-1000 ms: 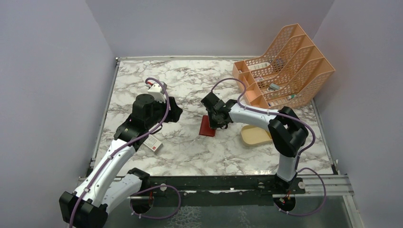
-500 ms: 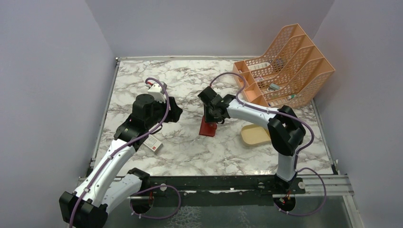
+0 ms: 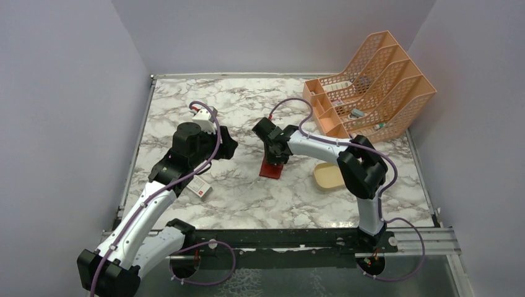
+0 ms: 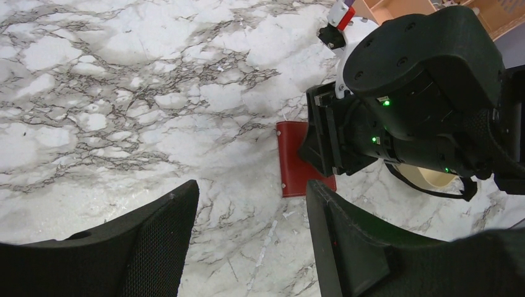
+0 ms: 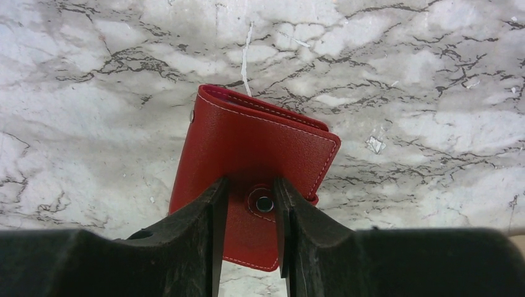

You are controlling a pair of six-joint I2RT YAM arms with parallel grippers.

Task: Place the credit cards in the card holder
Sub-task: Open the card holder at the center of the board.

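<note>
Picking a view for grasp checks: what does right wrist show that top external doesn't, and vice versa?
Right wrist only: the metal snap stud and white stitching on the dark red leather-like bifold card holder, the right gripper straddling the stud. Top external only: orange mesh file rack, beige oval tray, small white box with red mark, left arm. Both: the card holder on the white marble table.

I am looking at the dark red, white-stitched card holder [image 5: 247, 142] on the grey-veined white marble table [image 5: 93, 62].
</note>
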